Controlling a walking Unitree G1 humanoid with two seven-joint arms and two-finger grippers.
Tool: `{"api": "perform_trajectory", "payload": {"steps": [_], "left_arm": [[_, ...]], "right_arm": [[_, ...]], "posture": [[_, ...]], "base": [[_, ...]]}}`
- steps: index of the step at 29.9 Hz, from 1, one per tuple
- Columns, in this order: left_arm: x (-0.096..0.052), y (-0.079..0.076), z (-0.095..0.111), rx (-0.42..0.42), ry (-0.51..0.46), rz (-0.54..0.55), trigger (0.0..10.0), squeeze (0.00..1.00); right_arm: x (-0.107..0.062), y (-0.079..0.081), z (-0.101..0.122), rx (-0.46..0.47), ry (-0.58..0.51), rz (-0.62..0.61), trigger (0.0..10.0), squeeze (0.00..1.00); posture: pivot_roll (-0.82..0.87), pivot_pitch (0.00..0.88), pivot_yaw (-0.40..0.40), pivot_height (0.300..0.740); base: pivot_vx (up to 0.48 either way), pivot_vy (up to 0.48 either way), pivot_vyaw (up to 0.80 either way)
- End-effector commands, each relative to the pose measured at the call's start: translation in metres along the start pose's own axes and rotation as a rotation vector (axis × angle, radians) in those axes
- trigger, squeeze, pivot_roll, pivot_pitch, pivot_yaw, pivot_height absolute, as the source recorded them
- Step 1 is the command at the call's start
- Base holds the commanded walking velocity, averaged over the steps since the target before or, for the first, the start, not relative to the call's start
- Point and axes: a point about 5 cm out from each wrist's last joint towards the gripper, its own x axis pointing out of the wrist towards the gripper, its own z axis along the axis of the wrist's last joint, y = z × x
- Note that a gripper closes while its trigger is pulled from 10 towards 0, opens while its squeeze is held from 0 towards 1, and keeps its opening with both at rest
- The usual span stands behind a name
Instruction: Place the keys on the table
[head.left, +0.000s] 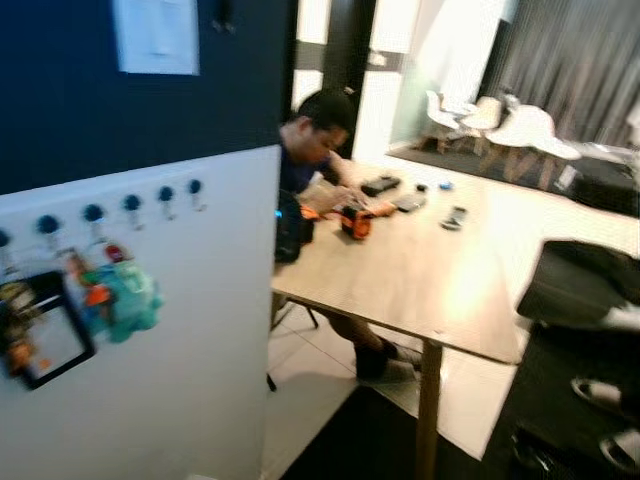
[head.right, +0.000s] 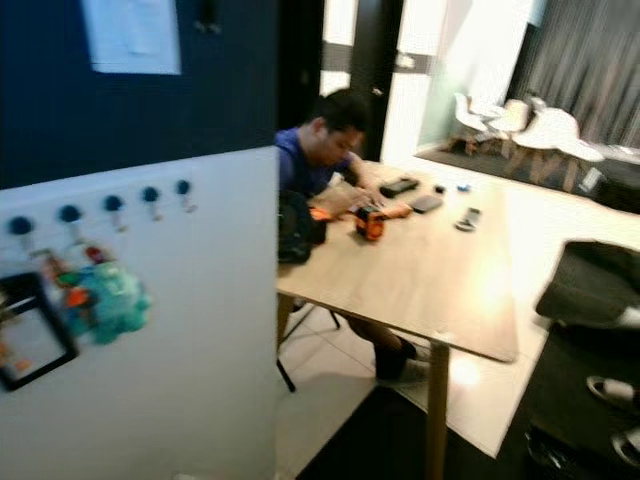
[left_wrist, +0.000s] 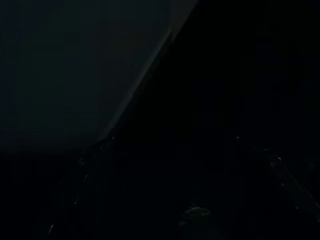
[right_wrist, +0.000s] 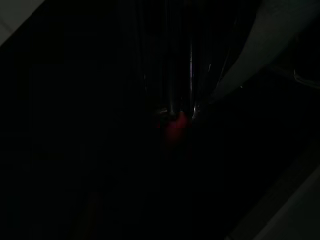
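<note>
Keys (head.left: 112, 295) with teal plush charm hang from row of blue pegs (head.left: 132, 203) on white wall panel (head.left: 180, 380), at robot's left, well apart from counter (head.left: 420, 275). Person (head.left: 315, 140) sits at counter's left side, hands near orange item (head.left: 355, 222); phones (head.left: 455, 217) and dark objects lie nearby. Black bag (head.left: 292, 228) at counter edge. Wrist views very dark; cannot tell state of left or right end effector

long pale wooden table (head.left: 420, 275): smooth, slight sheen | white wall panel (head.left: 190, 340): matt | pale floor tiles (head.left: 310, 385): glossy
</note>
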Motion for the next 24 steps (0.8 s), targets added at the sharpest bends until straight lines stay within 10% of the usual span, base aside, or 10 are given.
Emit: {"api": "perform_trajectory", "payload": {"steps": [1,24], "left_arm": [[0.0001,0.0018,0.0009,0.007,-0.001,0.002,10.0,0.00],[0.0003,0.0003,0.0015,-0.002,-0.006,0.005,10.0,0.00]], "right_arm": [[-0.0007,-0.0039,-0.0001,-0.008,0.003,-0.010,10.0,0.00],[-0.0011,-0.0058,-0.0006,-0.017,0.008,-0.005,10.0,0.00]], "posture": [[0.07,0.000,-0.009,0.740],[0.07,0.000,-0.014,0.740]], "base": [[0.000,0.000,-0.80],[0.000,0.000,-0.80]]}}
